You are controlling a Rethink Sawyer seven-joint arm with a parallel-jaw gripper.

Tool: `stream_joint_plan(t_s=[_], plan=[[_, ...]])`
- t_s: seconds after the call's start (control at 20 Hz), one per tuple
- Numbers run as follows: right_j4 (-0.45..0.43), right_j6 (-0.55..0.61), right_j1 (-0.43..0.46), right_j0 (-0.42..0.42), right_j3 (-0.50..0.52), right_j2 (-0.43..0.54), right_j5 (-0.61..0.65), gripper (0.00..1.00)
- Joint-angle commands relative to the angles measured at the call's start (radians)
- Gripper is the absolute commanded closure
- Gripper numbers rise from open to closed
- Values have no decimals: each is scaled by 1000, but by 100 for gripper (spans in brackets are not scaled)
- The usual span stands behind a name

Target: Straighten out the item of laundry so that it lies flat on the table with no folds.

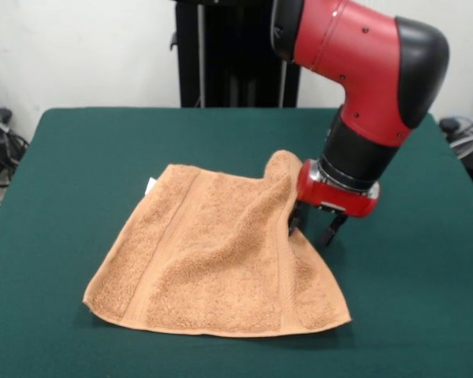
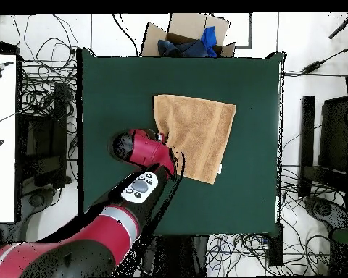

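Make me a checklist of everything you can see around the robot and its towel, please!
Surface: dark green table, bare apart from the towel.
Job's things: tan towel mostly spread out, but the corner by the arm is lifted into a hump; small white tag at its far edge.
Clutter: nothing seen on the table.
Grippers: end effector low at the towel's raised corner, one finger against the cloth; a grip cannot be confirmed.
Cables: many loose cables on the floor around the table.
Surroundings: open cardboard box with blue items beyond the table; white desk at one side.
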Motion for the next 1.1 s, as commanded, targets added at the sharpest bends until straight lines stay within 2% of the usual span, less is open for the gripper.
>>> stream_joint_plan(t_s=[0.05, 0.45, 0.5, 1.1], plan=[[24, 269, 8, -29, 28, 109, -35, 0], [19, 259, -2, -42, 39, 125, -46, 0], [19, 260, -2, -41, 40, 124, -45, 100], [17, 258, -6, -47, 37, 131, -49, 100]])
